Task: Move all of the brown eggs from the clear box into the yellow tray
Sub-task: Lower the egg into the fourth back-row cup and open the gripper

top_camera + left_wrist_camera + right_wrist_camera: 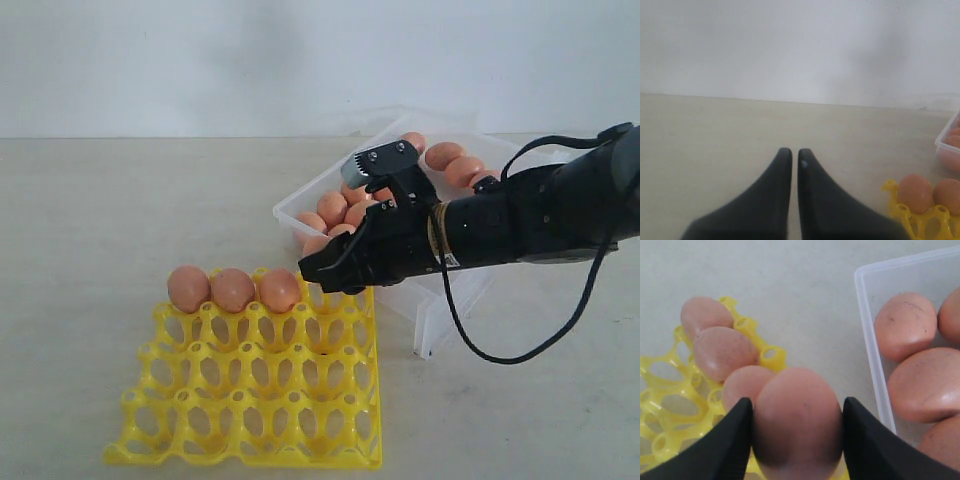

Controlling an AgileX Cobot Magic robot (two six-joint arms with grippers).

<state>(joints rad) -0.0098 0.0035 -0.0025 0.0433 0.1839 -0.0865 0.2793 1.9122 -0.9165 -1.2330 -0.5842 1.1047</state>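
Desk (715, 130) stretches under my left jaws, nearly together on nothing. Three brown eggs (232, 290) sit in the yellow tray's (240, 455) far row; beside them my right jaws clamp a fourth egg (797, 420) squarely between them. Rightward, the clear box (432, 305) holds more.

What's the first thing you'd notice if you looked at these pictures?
A black right gripper pinching one brown egg just over the back corner of the yellow tray, beside three eggs already sitting in its back row. Behind it, the clear box holds a pile of more eggs.
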